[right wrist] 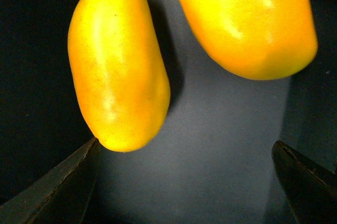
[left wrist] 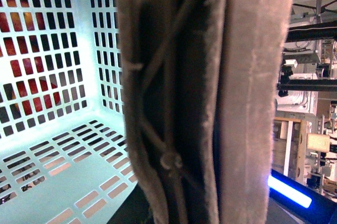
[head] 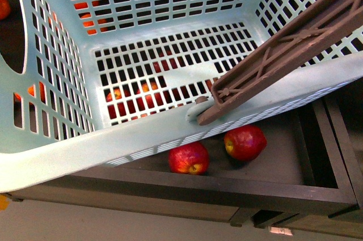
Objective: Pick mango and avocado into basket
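The right fingers (right wrist: 58, 187), dark tapered wedges, stand wide apart; a smooth, oblong mango (right wrist: 118, 66) lies just beyond one tip. The left fingers are unseen, so I cannot tell their state.

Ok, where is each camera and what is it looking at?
Front: on the body, looking down into the basket, red apples below; no arm shows.
Left wrist: pressed close to the basket handle; no gripper shows.
Right wrist: above two mangoes, open right gripper fingertips showing.
Shared: front and left wrist both see basket and handle.

One basket (head: 85, 150), one handle (head: 283, 54), two mangoes (right wrist: 118, 63) (right wrist: 247, 18), two apples (head: 189, 158) (head: 245, 142) in clear view.
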Available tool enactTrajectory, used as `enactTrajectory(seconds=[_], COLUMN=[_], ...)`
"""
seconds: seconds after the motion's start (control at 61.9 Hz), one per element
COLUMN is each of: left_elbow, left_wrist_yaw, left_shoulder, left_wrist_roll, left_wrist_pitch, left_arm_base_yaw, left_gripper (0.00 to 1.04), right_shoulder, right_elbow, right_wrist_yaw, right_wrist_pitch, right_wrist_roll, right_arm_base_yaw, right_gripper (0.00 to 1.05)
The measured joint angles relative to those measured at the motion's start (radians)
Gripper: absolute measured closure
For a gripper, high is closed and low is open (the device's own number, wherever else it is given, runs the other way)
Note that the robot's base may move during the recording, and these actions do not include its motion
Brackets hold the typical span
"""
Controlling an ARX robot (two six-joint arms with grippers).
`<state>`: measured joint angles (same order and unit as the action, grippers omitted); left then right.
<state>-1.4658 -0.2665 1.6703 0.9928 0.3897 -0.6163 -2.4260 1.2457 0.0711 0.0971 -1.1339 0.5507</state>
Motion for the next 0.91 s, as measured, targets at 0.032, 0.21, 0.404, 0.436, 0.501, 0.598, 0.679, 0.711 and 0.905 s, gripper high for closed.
enactTrajectory(seconds=[0.032,0.21,0.404,0.436,0.501,0.598,0.679,0.711,0.905], left_elbow=[0.0,0.0,0.0,0.0,0.0,0.0,0.0,0.0,0.0], left_wrist_yaw=[-0.001,-0.001,0.0,0.0,0.0,0.001,0.0,0.0,-0.001], left_shoulder=[0.0,0.0,0.0,0.0,0.0,0.0,0.0,0.0,0.0], left_wrist_roll=[0.0,0.0,0.0,0.0,0.0,0.0,0.0,0.0,0.0], left_wrist_pitch=[0.0,0.0,0.0,0.0,0.0,0.0,0.0,0.0,0.0], left_arm_base_yaw=[0.0,0.0,0.0,0.0,0.0,0.0,0.0,0.0,0.0], left_gripper=[0.9,0.9,0.9,0.9,0.9,0.9,0.9,0.9,0.9], right_shoulder=[-0.006,-0.068,-0.168,-0.19,-0.232,-0.277,-0.311,-0.319,-0.358], right_elbow=[0.013,0.117,0.248,0.276,0.341,0.414,0.47,0.483,0.563], right_wrist_yaw=[0.0,0.005,0.015,0.014,0.01,0.012,0.013,0.015,0.018], right_wrist_pitch=[-0.005,-0.042,-0.088,-0.1,-0.124,-0.151,-0.164,-0.168,-0.2], right_wrist_roll=[-0.002,-0.006,-0.006,-0.002,0.002,0.009,0.018,0.025,0.059], right_arm_base_yaw=[0.0,0.0,0.0,0.0,0.0,0.0,-0.001,-0.001,0.003], right_gripper=[0.09,0.09,0.09,0.09,0.09,0.09,0.09,0.09,0.17])
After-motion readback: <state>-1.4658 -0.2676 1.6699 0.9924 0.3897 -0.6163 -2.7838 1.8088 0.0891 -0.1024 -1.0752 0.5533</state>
